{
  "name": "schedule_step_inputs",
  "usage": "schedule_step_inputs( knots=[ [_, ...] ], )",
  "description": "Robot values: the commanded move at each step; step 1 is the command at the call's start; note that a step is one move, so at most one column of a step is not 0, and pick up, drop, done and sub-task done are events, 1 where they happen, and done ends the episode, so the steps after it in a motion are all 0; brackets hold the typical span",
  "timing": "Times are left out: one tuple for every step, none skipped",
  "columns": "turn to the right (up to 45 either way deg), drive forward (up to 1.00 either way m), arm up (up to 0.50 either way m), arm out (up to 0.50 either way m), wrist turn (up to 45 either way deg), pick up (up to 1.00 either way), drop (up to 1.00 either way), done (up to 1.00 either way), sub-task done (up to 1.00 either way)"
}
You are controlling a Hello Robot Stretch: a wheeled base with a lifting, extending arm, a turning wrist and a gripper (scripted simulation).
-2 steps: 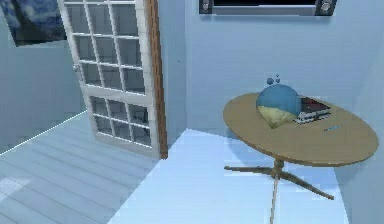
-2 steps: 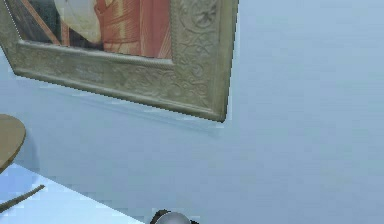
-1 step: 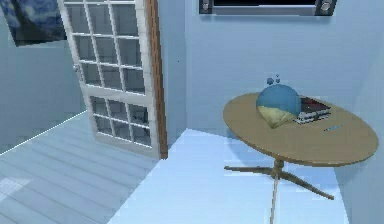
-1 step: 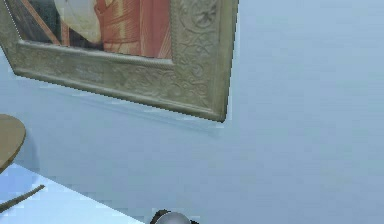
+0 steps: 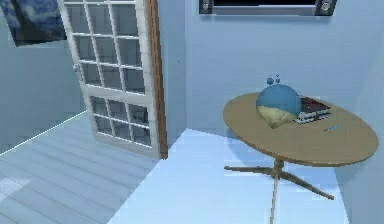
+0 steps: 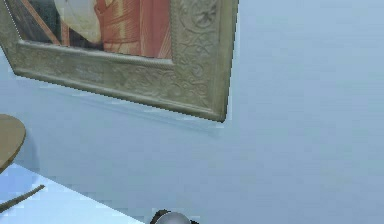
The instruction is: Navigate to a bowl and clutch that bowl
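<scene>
Pale blue walls (image 5: 230, 60), white paned door (image 5: 110, 70) at the forward view's left, bare light floor (image 5: 190, 180) running up to a round wooden table (image 5: 300, 140) at the right. On the table: blue-and-tan round thing (image 5: 277, 102), maybe the bowl, cannot confirm, just beside stacked books (image 5: 314, 110). Arm side view: ornate framed picture (image 6: 190, 60) on wall, small dark rounded shape (image 6: 170, 217) at bottom edge; cannot tell jaw state.
</scene>
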Motion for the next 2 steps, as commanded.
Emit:
schedule_step_inputs(
  knots=[
    [0.0,0.00,0.00,0.00,45.0,0.00,0.00,0.00,0.00],
    [0.0,0.00,0.00,0.00,45.0,0.00,0.00,0.00,0.00]
  ],
)
